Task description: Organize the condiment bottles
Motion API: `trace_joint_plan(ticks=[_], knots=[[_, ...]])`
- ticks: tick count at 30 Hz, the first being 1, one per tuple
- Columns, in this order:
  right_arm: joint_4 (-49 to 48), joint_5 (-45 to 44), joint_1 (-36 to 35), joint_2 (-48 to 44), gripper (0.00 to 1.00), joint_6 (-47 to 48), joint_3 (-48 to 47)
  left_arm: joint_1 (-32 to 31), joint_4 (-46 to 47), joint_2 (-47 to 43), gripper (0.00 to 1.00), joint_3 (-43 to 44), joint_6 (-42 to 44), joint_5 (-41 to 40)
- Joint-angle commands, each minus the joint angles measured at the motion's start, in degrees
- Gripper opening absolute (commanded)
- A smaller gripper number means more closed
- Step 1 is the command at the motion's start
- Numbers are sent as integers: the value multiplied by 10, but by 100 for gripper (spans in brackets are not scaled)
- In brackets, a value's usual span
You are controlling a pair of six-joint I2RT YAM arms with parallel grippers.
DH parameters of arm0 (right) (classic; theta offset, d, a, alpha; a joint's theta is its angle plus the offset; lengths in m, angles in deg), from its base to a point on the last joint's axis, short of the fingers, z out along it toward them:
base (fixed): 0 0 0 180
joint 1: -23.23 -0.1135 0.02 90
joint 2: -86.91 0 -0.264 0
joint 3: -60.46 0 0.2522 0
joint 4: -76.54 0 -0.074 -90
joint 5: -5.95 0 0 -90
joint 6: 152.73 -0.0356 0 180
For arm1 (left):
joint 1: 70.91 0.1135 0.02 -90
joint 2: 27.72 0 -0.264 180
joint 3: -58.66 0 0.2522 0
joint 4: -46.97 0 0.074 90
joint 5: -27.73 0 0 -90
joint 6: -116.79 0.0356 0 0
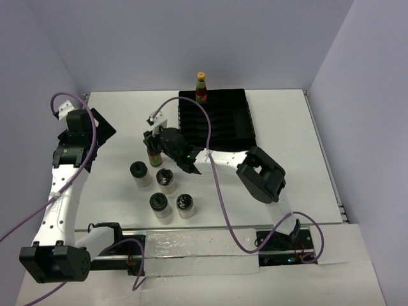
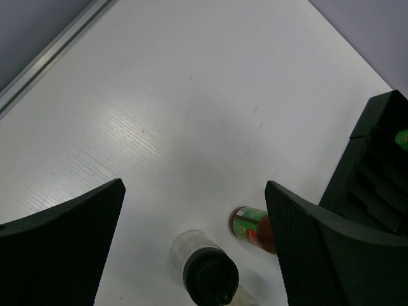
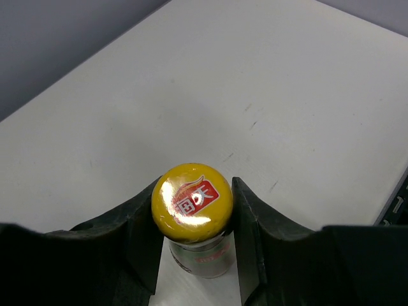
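Step in hand is judged to be the pick-up of one sauce bottle point(image 3: 191, 203). The right tool point(image 3: 193, 223) is closed on the bottle just under its yellow cap, with one finger pressed to either side. The bottle is held upright, just left of the black slotted tray point(image 1: 220, 121) and just behind the four black-lidded jars point(image 1: 166, 178), which are stood apart from one another on the tabletop point(image 1: 287, 127). A second sauce bottle point(image 1: 201, 87) is noted upright at the far left corner of the tray. The left tool point(image 2: 194, 188) is spread as wide as it goes and nothing is held in it; it is parked to the left of the jars. The task is judged barely started, since only one bottle is at the tray. The next move is expected to call for a straight lift clear of the jar lids, a short carry to the right, and a lowering into the tray beside the other bottle. Because the grip is set high on the bottle, a slow carry is advised to limit swing. The held bottle's label is partly visible in the right wrist view and from above, but its base is hard to make out, so contact with the tabletop cannot be confirmed. In the left wrist view the bottle is partly cut off by a finger, and a green patch at the tray's edge is too cropped to identify. The slot occupied by the second bottle cannot be made out.
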Motion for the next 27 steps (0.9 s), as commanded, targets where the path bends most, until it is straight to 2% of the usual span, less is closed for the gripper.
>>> trace_joint_plan(ticks=[1, 7, 11, 17, 24, 27], knots=[[0, 20, -2, -25, 9, -4, -58, 6, 28, -12, 99, -6, 5, 12], [42, -13, 3, -46, 9, 27, -132, 6, 22, -13, 99, -3, 2, 8], [55, 11, 24, -72, 9, 25, -167, 5, 27, -20, 99, -6, 0, 13], [101, -28, 60, -94, 9, 35, -218, 5, 32, -21, 99, -14, 6, 12], [68, -94, 138, -147, 9, 41, -143, 5, 43, -20, 99, -19, 13, 18], [17, -133, 181, -169, 9, 58, -84, 5, 48, -13, 99, -19, 15, 21]])
